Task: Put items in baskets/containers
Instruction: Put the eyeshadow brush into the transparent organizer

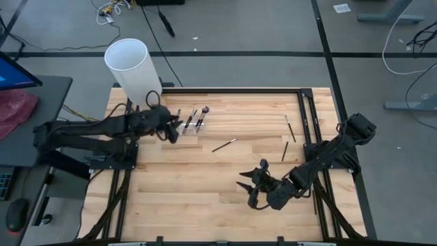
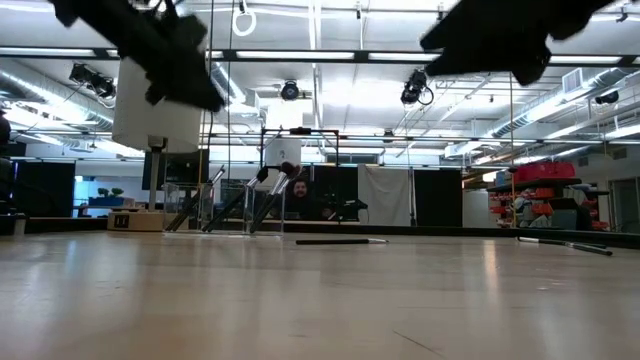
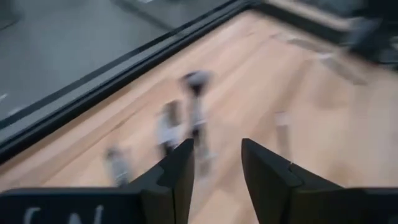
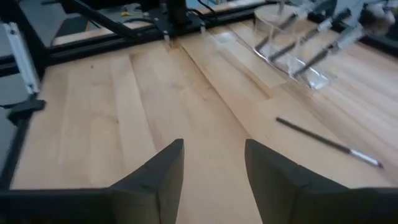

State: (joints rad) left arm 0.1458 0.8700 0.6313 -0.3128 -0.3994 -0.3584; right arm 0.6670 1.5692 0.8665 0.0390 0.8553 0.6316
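Observation:
Several thin dark brushes stand slanted in a low clear holder near the table's far edge; the low view shows them leaning in it. One brush lies flat at mid-table, also seen in the right wrist view. Two more brushes lie toward the right edge. My left gripper hovers open just left of the holder, its fingers empty and the brush heads beyond them. My right gripper is open and empty above the near-right part of the table.
A tall white cylinder stands at the far left corner, right behind my left arm. A black frame rail runs along the far edge. Bare wood lies between the two grippers and toward the near edge.

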